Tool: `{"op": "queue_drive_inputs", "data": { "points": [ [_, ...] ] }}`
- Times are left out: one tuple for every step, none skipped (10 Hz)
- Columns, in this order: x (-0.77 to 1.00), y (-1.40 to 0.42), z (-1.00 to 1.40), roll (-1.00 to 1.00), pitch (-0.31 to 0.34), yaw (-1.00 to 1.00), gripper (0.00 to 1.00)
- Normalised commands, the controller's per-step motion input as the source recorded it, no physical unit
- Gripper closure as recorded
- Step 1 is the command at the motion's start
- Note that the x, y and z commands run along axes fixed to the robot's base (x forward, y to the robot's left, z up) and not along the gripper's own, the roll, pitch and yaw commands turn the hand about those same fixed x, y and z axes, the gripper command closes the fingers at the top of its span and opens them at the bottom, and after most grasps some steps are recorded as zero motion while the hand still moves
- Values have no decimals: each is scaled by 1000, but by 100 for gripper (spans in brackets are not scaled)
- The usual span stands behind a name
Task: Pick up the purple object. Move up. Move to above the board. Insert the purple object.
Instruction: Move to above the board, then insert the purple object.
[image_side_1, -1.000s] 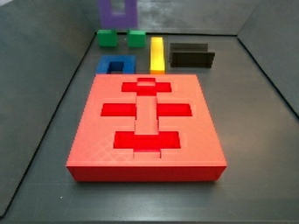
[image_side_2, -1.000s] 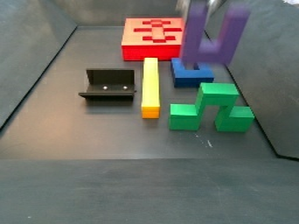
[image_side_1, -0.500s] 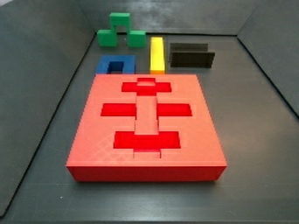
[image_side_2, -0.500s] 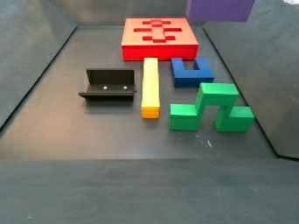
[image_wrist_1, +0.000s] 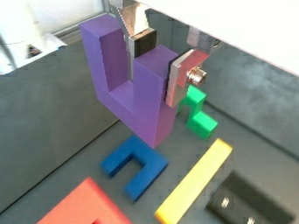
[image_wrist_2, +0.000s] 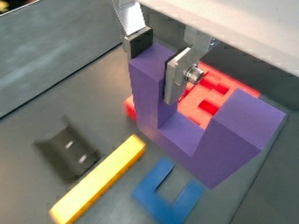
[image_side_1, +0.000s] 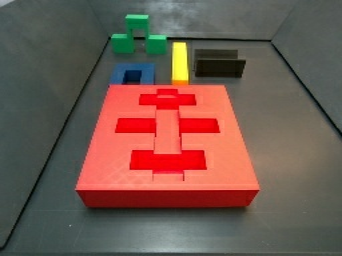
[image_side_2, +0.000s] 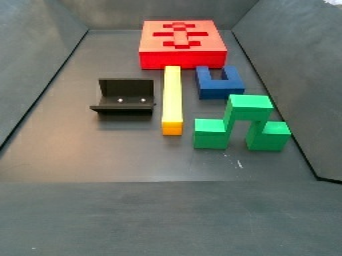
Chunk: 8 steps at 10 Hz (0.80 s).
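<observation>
Gripper (image_wrist_1: 160, 54) clenched on one prong of the purple object (image_wrist_1: 131, 83), high above the worktop, outside both side views.

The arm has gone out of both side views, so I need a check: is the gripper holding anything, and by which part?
Yes. In both wrist views the gripper is shut on the purple object, its fingers clamping one upright prong; the other prong and the base hang free.

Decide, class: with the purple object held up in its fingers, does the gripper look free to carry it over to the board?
Probably yes. The gripper grips one prong of the purple object, lifted above the floor pieces, and the board has nothing on its top.
</observation>
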Motion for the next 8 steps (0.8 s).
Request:
{"op": "queue_drive_inputs", "data": {
  "points": [
    [281,-1400,197,2,176,6,100],
    [302,-1400,204,-11,151,4,100],
    [321,-1400,209,-2,135,9,100],
    [347,-1400,215,11,140,11,100],
    [237,-811,132,5,147,9,100],
    [147,-346,74,8,136,5,100],
    [87,-210,53,5,98,10,100],
    [37,0,-91,0,-3,0,100]
  ]
}}
